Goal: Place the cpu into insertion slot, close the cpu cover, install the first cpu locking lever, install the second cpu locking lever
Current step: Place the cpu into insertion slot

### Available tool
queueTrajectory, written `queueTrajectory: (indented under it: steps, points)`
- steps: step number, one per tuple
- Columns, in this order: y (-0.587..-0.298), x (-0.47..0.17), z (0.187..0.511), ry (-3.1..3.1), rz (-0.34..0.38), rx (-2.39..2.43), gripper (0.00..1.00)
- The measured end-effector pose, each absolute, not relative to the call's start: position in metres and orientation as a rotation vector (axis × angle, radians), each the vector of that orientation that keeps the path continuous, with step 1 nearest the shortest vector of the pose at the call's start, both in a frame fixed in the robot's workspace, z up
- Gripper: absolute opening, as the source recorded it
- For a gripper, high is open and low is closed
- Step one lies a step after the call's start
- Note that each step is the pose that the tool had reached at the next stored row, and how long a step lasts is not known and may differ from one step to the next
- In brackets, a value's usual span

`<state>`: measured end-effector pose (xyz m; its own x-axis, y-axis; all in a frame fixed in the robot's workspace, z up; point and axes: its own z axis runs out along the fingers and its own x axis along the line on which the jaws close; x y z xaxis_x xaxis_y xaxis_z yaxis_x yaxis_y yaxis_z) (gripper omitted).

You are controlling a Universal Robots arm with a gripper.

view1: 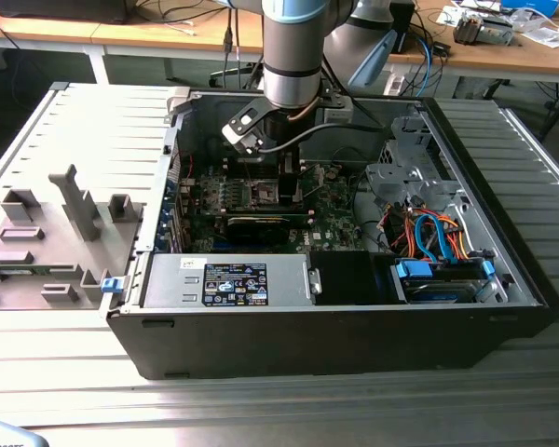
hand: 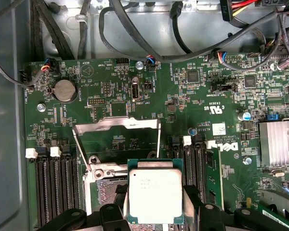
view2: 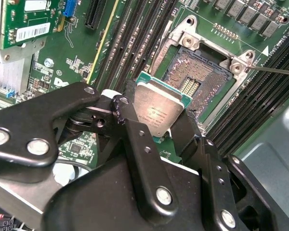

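Soft, even overhead light fills the exterior view, yet the open computer case point(view1: 354, 326) is dim inside. In the second wrist view the cpu point(view2: 159, 113) shows a pale sheen and the black claw point(view2: 156, 115) carries small glints on its rivets.

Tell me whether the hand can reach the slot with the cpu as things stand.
Probably yes: the hand holds the cpu close by the slot, the cover stands raised, and nothing lies across it.

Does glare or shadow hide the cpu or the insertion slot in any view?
Second wrist view: cpu evenly lit with a mild sheen, insertion slot well lit. First wrist view: cpu face pale and bright. Exterior view: motherboard dim beneath the arm.
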<state>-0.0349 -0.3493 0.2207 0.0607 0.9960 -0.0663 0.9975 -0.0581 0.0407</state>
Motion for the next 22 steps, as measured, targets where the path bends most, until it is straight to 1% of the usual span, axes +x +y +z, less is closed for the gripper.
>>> queueTrajectory:
  steps: [11,22]
  points:
    - [-0.3489,-0.0374,0.2201,2.103,-0.031,2.232,0.54]
    - [-0.3425,-0.0414,0.22,2.136,-0.029,2.199,0.54]
